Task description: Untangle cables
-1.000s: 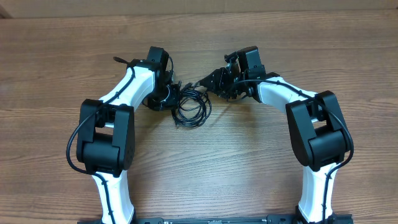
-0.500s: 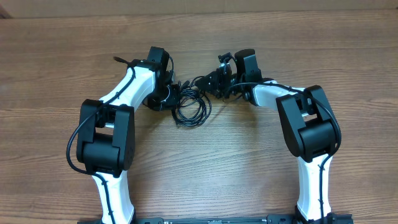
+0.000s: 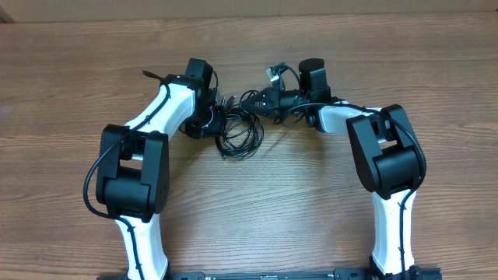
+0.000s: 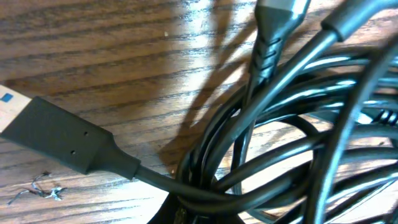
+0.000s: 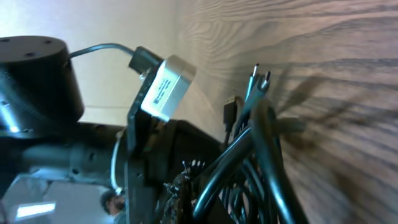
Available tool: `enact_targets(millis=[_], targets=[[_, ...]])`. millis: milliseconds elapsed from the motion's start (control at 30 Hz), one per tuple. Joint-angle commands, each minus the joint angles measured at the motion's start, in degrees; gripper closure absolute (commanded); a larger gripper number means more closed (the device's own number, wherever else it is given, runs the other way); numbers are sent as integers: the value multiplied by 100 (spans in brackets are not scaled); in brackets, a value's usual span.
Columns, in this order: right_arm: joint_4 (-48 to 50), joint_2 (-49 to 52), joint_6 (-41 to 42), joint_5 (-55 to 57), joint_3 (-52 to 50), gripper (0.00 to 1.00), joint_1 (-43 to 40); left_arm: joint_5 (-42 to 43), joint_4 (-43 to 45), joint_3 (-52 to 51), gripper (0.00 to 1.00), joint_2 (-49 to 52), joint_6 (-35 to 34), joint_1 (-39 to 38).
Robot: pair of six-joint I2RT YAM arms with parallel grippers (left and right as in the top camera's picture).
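Black cables (image 3: 240, 134) lie bundled on wooden table (image 3: 272, 210).

Two arms (image 3: 159, 109), one tangle of cables (image 3: 240, 137), one table (image 3: 70, 70).

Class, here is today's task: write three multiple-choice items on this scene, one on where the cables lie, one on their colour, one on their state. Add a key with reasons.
1. Where do the cables lie?
A. At the table's near edge
B. On the table, between the left arm and the right arm
C. Draped over one arm

2. What colour are the cords?
A. White
B. Red
C. Black

3. How do they lie?
A. Tangled in overlapping loops
B. Straight, side by side
C. Wound on a spool

Key:
1 B, as the overhead view shows the bundle on the wood between the arm tips.
2 C, as every cord looks black in all views.
3 A, as the left wrist view shows strands crossing over one another.
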Motion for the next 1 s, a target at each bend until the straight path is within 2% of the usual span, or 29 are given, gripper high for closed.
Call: enact_targets(millis=[0,433,700,967], targets=[[63,-669,-9,-466,20,96,-192,-684,31,-275,96,313,-24,-31],[-177,-2369,2,-1091,35,96,-763,-824,0,-286,95,313,-46,-31],[-166,-2546,125,-1419,44,96,-933,-824,-24,-286,95,313,-46,-31],[-101,-2732,431,-1405,155,96,-1480,-820,-79,-286,95,313,-46,-28]])
